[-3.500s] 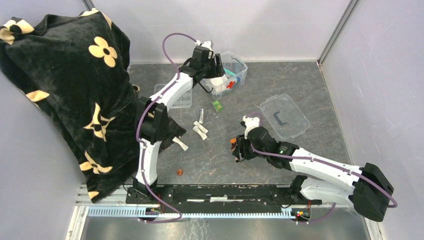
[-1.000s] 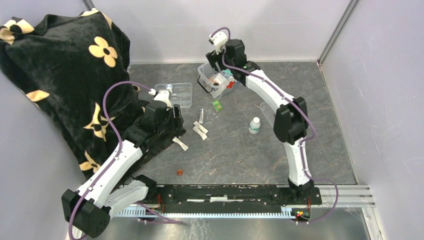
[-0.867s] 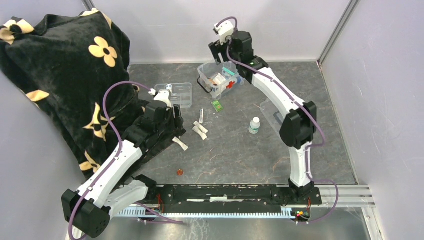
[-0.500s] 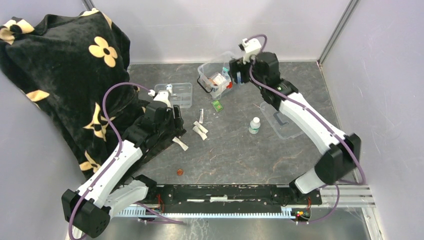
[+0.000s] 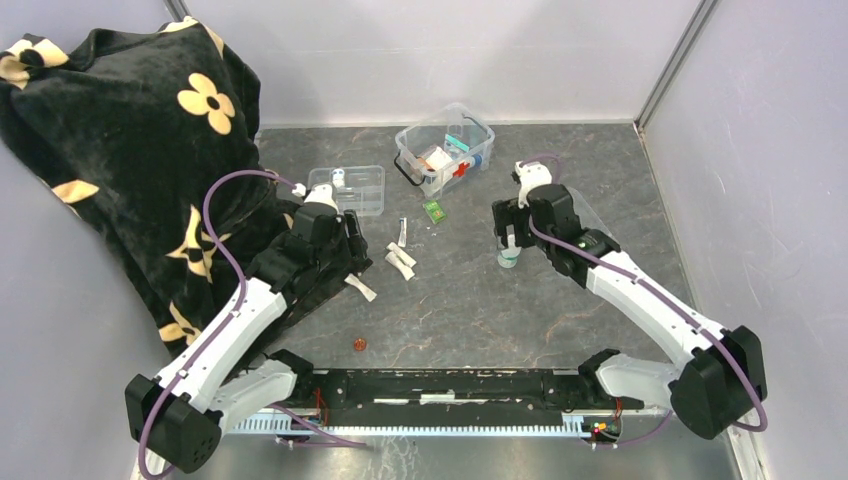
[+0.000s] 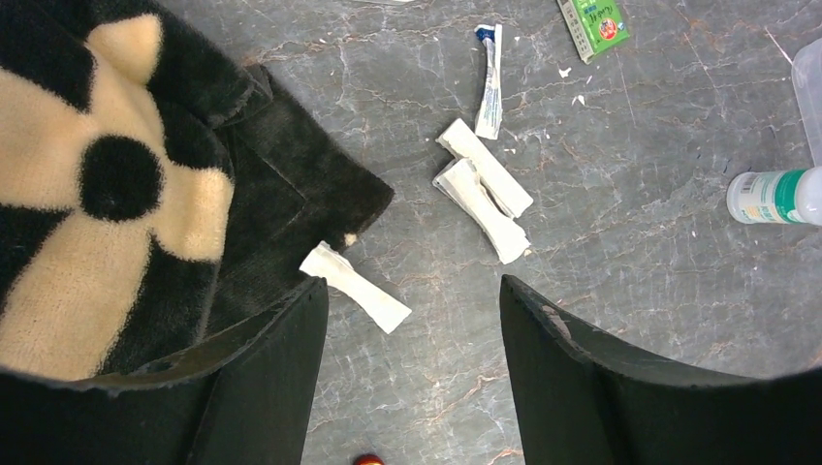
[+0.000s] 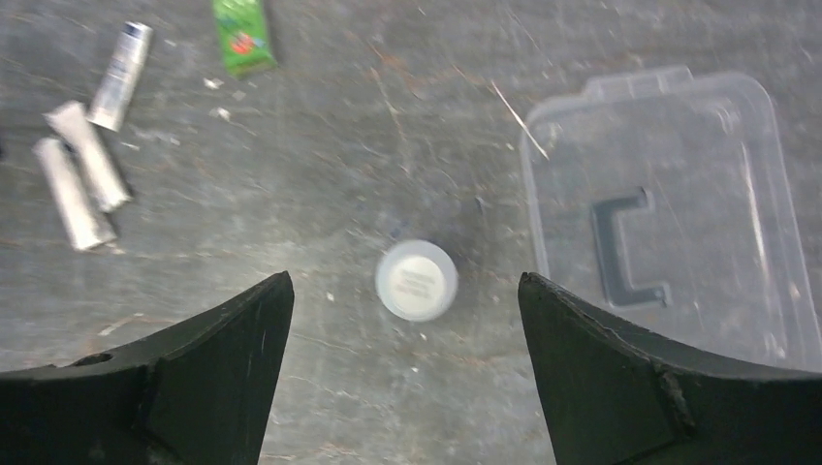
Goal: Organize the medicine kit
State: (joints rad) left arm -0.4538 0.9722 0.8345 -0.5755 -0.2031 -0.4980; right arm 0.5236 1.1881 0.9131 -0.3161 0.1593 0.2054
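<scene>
**Right hand poised over bottle, kit still to be filled**

The right hand (image 7: 405, 279) hung spread wide and empty above a small white-capped bottle (image 5: 509, 254) standing upright on the surface. In the wrist view the cap sat near the middle of the gap between the fingers. The medicine kit (image 5: 445, 148) stood open at upper centre of the overhead view, well apart from the bottle, with a few items inside. A flat clear lid (image 7: 669, 208) lay just right of the bottle. The left hand (image 6: 412, 284), likewise open and holding nothing, hovered at centre left over a white sachet (image 6: 355, 288) beside the edge of a black cloth (image 6: 116, 174). A clean pick likely called for a straight descent centred on the cap, a grip on the body below it, and a lift clear of the lid before the swing toward the kit.
</scene>
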